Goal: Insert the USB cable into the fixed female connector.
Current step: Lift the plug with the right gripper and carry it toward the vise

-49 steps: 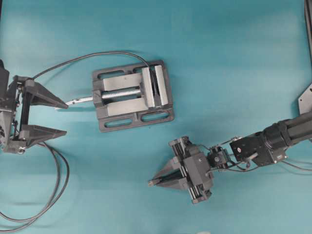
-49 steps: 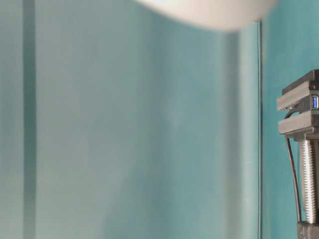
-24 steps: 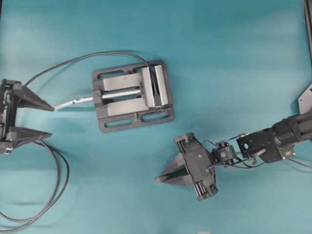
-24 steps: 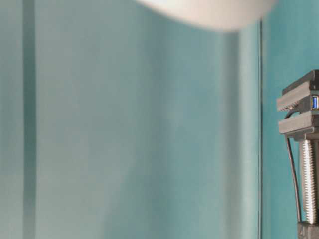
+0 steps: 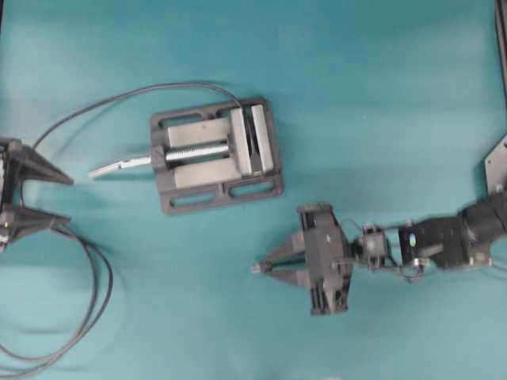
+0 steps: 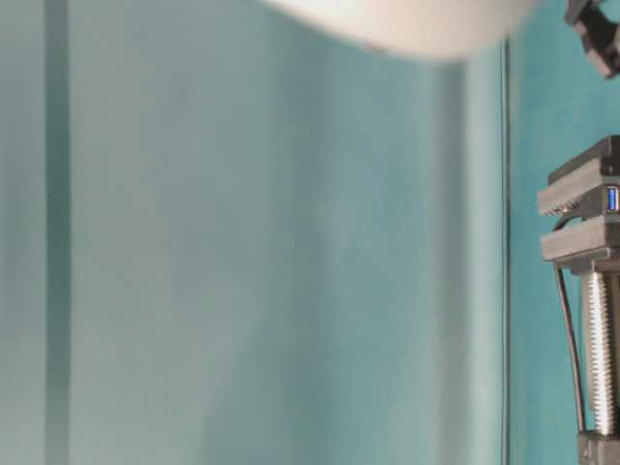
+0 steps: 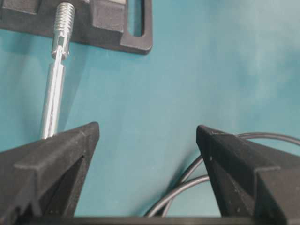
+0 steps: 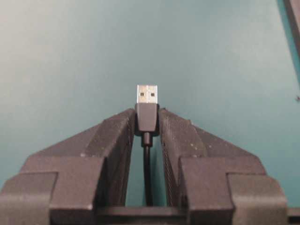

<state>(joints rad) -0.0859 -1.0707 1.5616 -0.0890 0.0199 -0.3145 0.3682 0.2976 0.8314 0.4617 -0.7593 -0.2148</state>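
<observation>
My right gripper [image 5: 257, 269] is shut on the USB cable's small dark plug [image 8: 147, 110], below and to the right of the vise. The plug's metal tip sticks out past the fingertips and the thin cable runs back between the fingers. The fixed female connector [image 6: 611, 199], a tiny dark block with a blue socket, sits clamped between the vise jaws [image 5: 248, 138]. My left gripper [image 5: 67, 199] is open and empty at the far left, and in the left wrist view [image 7: 147, 129] it is apart from the vise handle.
The grey metal vise [image 5: 214, 154] stands in the middle left, with its screw handle [image 5: 119, 165] pointing left, also seen in the left wrist view [image 7: 54, 93]. A dark cable [image 5: 119, 99] arcs into the vise. Thick looped cables [image 5: 95, 301] lie at lower left.
My left gripper has drawn back left, away from the vise handle. My right gripper has turned level with the plug held, its tip a little higher. A dark part shows at the table-level view's top right.
</observation>
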